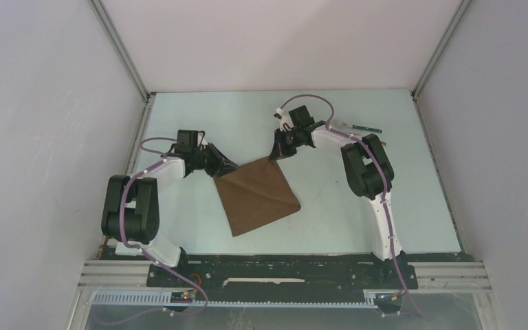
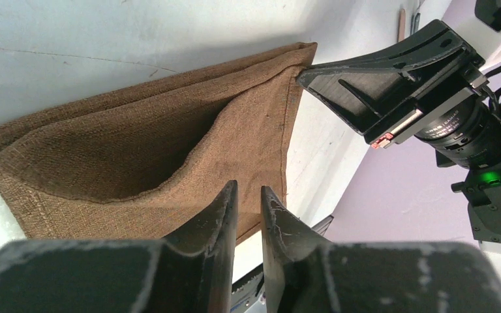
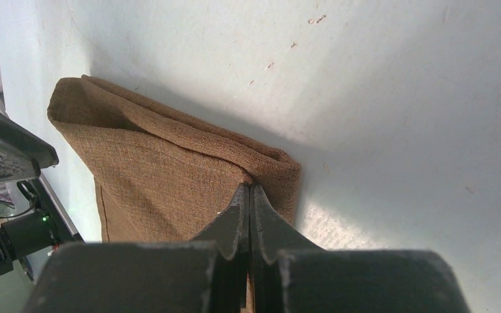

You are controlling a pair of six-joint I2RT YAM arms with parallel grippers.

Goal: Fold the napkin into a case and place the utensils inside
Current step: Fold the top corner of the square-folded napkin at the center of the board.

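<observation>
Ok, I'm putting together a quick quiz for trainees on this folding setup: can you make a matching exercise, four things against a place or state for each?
Things:
1. napkin
2. left gripper
3. right gripper
4. teal-handled utensil

Places or states:
A. fingers shut on the napkin's edge
B. lying at the far right of the table
C. fingers a little apart
D. brown, in the middle between both arms

Pairs: 1-D, 2-C, 3-A, 4-B

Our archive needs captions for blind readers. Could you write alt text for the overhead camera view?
A dark-brown napkin lies tilted at the centre of a pale table, the left claw at its left corner and the right claw shut on its far corner. A slim utensil lies on the far right part of the table.
</observation>
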